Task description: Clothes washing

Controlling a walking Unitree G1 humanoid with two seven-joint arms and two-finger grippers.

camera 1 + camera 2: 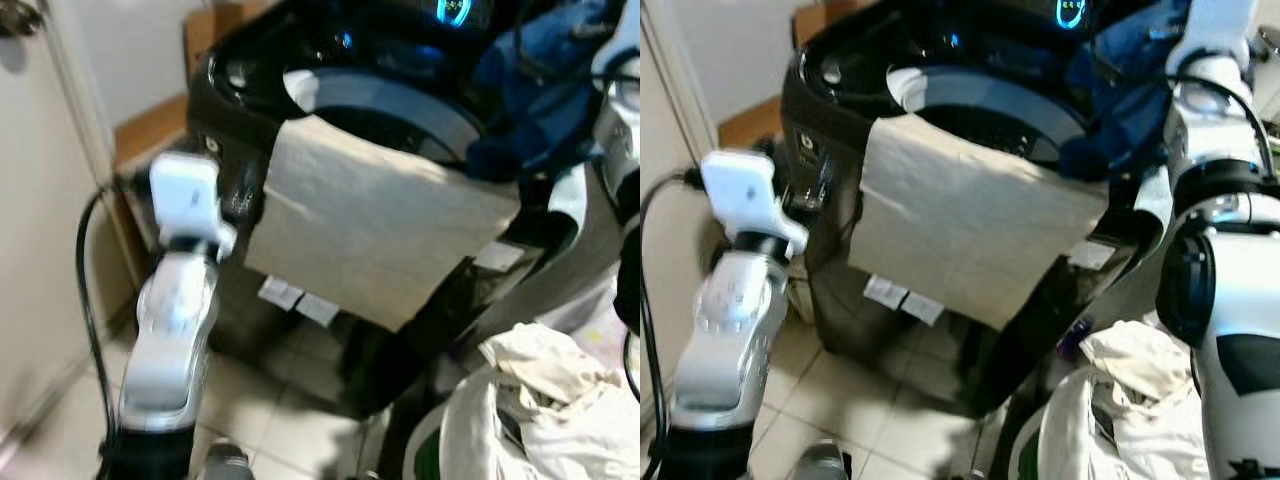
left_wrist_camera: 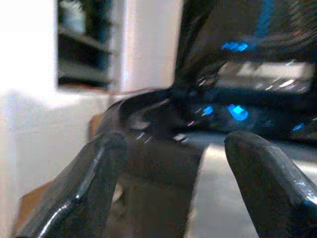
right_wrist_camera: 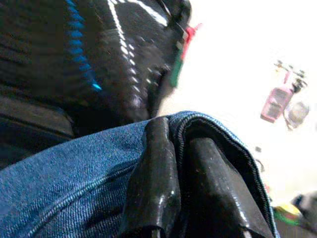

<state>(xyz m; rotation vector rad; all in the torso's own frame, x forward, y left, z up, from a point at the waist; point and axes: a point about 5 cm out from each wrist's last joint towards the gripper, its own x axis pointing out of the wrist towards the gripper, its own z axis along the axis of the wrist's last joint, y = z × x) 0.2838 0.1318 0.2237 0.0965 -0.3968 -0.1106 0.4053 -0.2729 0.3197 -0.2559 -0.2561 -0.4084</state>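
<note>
A black top-loading washing machine [image 1: 235, 95] stands ahead with its drum [image 1: 400, 115] open. A beige cloth [image 1: 370, 220] hangs over its front rim and down the front panel. Blue jeans [image 1: 1120, 90] hang above the machine's right rear side, and my right gripper [image 3: 181, 144] is shut on their denim hem [image 3: 74, 163]. My left arm [image 1: 185, 200] is raised at the machine's front left corner. In the left wrist view my left gripper [image 2: 173, 163] is open, nothing between its fingers, facing the machine's top edge.
A heap of white laundry [image 1: 545, 385] lies in a basket at the lower right, beside my right arm [image 1: 1220, 250]. A pale door [image 1: 40, 200] and a black cable [image 1: 85, 280] are close on the left. A cardboard box [image 1: 150, 130] stands behind the machine's left side.
</note>
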